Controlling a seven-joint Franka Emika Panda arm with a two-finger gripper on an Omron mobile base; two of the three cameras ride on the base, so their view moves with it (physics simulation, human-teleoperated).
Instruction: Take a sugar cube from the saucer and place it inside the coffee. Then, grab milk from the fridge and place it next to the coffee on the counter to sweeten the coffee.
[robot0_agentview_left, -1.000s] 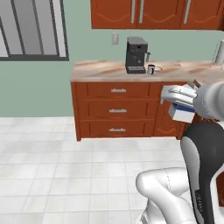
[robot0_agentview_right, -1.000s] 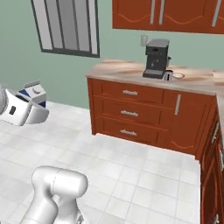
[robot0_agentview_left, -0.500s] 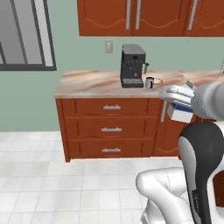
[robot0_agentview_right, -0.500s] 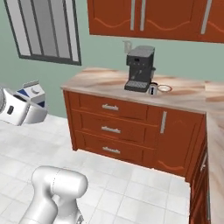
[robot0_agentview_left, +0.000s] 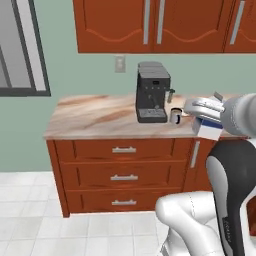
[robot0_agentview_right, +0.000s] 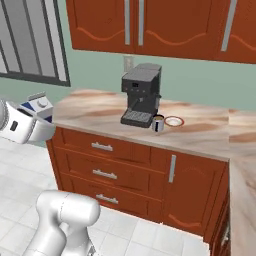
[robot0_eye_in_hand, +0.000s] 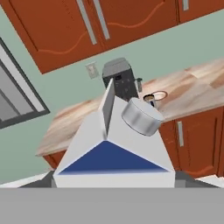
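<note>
The milk (robot0_eye_in_hand: 114, 148) sits right in the jaws, gable top and round grey cap looming large in the hand view, the carton clasped and carried in the air, short of the counter (robot0_agentview_left: 100, 117). From the left base view the gripper (robot0_agentview_left: 204, 111) hangs at the right end of the counter, white and blue carton tucked beneath it at counter-edge height. In the right base view the same carton (robot0_agentview_right: 39, 106) pokes up above the white hand at the far left, off the counter's near corner.

On the counter itself, the black espresso machine (robot0_agentview_right: 140, 95) stands against the green wall under the wall socket (robot0_agentview_left: 119, 63). Just to its right is the coffee (robot0_agentview_right: 158, 123), the little white mug with dark markings, upright. Just beside the mug, on the far side from the machine, lies the saucer (robot0_agentview_right: 174, 121), red rim showing, close to the mug; whether they touch I cannot tell. Below, reddish-brown drawers (robot0_agentview_left: 123, 149) with silver bar handles, all shut. Wooden wall cabinets (robot0_agentview_right: 150, 22) hang above.
</note>
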